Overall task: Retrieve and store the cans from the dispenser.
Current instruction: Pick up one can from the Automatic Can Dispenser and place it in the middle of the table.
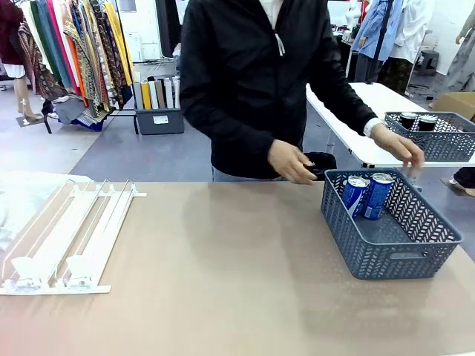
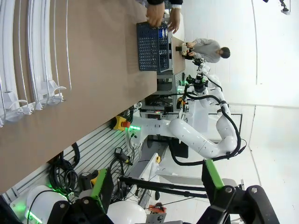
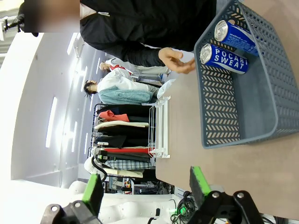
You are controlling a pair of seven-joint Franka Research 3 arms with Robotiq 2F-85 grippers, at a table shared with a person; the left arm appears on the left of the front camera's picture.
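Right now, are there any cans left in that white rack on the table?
No, the dispenser's lanes lie bare, while two blue cans stand in the grey basket.

A grey floor (image 1: pixel 141 152) is seen behind the tan table (image 1: pixel 223 297), a rack of colourful garments (image 1: pixel 82 44) is hung at far left, and a white table (image 1: pixel 356 119) is set at right.

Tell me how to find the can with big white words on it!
Look at the grey basket on the table's right side. Two blue cans lean at its far wall. Yours is the can nearer the table's middle, reading POCARI SWEAT; its neighbour shows less print.
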